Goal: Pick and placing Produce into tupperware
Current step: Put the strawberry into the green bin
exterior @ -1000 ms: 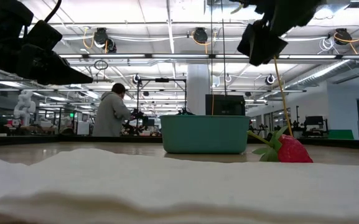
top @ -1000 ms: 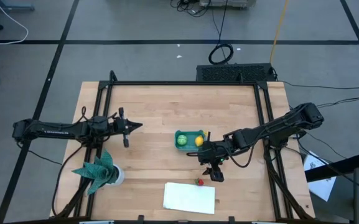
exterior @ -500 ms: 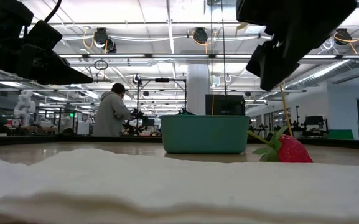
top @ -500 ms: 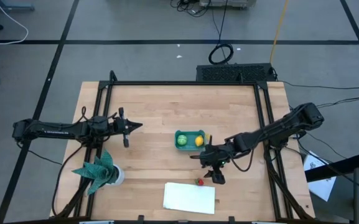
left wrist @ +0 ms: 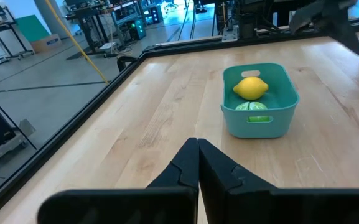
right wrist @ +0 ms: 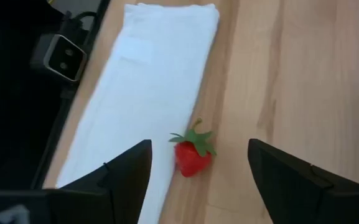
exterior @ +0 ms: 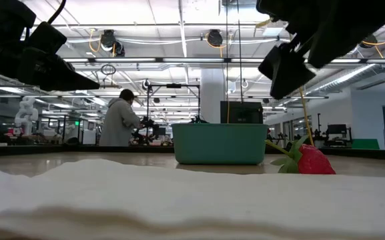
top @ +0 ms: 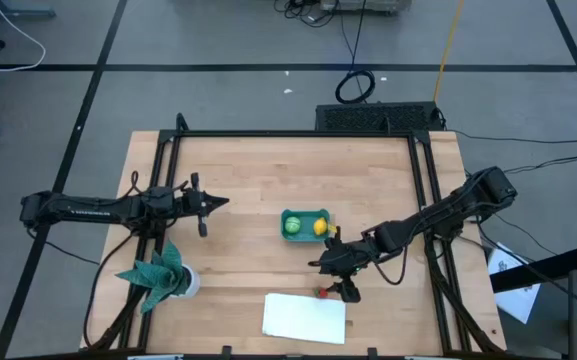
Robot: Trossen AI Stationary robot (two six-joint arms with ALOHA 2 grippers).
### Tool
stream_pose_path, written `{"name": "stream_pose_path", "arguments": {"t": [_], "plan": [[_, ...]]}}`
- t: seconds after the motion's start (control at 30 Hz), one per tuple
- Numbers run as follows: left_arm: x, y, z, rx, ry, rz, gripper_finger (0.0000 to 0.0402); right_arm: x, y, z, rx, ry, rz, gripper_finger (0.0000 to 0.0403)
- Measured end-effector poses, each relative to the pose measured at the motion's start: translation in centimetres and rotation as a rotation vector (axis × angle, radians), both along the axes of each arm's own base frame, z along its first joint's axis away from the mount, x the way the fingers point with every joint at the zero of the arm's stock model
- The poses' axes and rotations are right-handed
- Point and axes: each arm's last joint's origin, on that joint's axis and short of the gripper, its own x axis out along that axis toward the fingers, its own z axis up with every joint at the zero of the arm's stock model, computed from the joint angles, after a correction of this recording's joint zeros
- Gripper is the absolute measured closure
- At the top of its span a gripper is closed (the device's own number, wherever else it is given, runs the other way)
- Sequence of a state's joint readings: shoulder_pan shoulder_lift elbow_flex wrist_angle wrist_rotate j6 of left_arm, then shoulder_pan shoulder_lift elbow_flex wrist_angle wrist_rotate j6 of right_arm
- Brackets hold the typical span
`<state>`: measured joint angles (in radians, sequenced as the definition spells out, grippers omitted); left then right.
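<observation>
We see the right gripper (right wrist: 195,163), fingers apart, above the strawberry (right wrist: 192,153) beside the white cloth (right wrist: 143,81); the left gripper (left wrist: 197,163), fingers together, faces the tupperware (left wrist: 258,99).

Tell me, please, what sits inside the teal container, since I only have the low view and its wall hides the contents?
Observer: The tupperware holds a yellow lemon and a green round piece, as the left wrist view shows.
Operator: Thank you. Where is the right pincer relative to the strawberry?
Observer: The right pincer is open, with the strawberry on the table between its fingers in its own wrist view, not yet gripped.
Operator: Is anything close to the strawberry?
Observer: A white cloth lies right beside it; whether they touch I cannot tell.
Operator: And the left arm?
Observer: The left pincer is shut, waiting at the table's left side, pointed toward the tupperware.
</observation>
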<state>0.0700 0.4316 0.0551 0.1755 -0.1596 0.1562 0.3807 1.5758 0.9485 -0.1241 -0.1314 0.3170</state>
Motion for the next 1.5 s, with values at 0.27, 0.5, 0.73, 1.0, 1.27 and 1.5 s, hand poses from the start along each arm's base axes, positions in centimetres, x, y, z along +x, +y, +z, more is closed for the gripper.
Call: {"name": "stream_pose_path", "arguments": {"t": [0.27,0.5,0.73,1.0,1.27,1.5], "plan": [[0.0,0.0,0.0,-0.001,0.000,0.000,0.0401,0.4,0.2,-1.8,-0.011,0.059,-0.005,0.0117],[0.0,0.0,0.0,0.000,0.001,-0.001,0.0401,0.7,0.6,-3.6,-0.027,0.113,0.003,0.0117],[0.0,0.0,0.0,0.000,0.001,0.000,0.0401,1.1,0.9,-3.7,0.020,0.094,0.030,0.0117],[0.0,0.0,0.0,-0.002,0.000,0.000,0.0401,1.2,1.4,-4.4,0.022,0.095,0.038,0.0117],[0.0,0.0,0.0,-0.004,0.000,0.000,0.0401,1.5,1.4,-5.7,0.006,0.129,-0.015,0.0117],[0.0,0.0,0.0,-0.005,0.000,0.000,0.0401,1.4,1.6,-5.7,-0.028,0.110,-0.035,0.0117]]}}
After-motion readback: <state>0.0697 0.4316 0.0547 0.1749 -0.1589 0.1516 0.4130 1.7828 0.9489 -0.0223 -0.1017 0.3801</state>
